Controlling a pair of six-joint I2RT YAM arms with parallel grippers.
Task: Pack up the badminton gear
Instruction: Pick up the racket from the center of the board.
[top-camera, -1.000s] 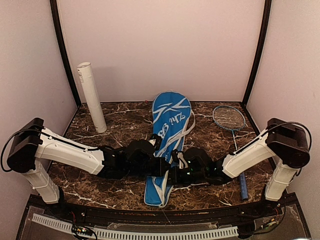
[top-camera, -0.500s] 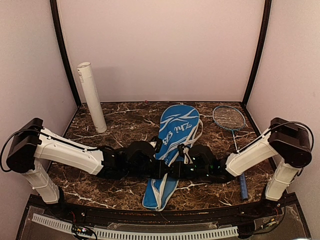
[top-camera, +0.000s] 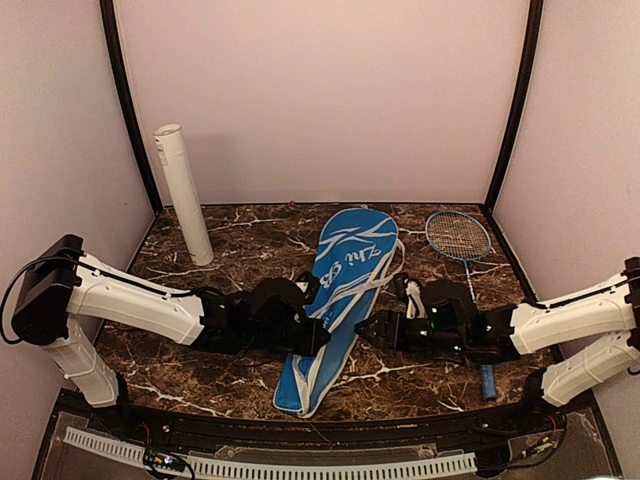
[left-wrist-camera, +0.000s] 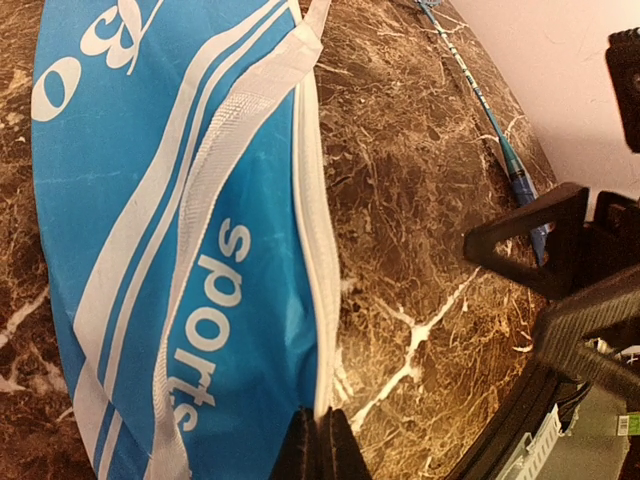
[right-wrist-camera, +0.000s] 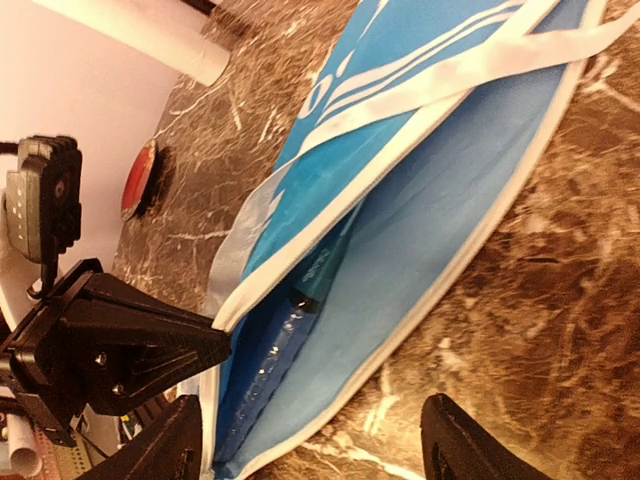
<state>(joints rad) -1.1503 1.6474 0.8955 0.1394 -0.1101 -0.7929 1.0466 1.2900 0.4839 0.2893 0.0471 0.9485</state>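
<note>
Left fingers pinch cover edge, right spread

Blue cover, racket, white tube

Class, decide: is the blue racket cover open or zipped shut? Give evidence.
Open: the cover gapes along its edge, inner lining showing, the left gripper pinching its upper flap.

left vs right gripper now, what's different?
Left gripper: jaws shut on the cover's white edge. Right gripper: jaws wide open, holding nothing. The left gripper touches the cover, while the right gripper sits clear beside it. Both sit low by the cover's narrow end, facing each other.
</note>
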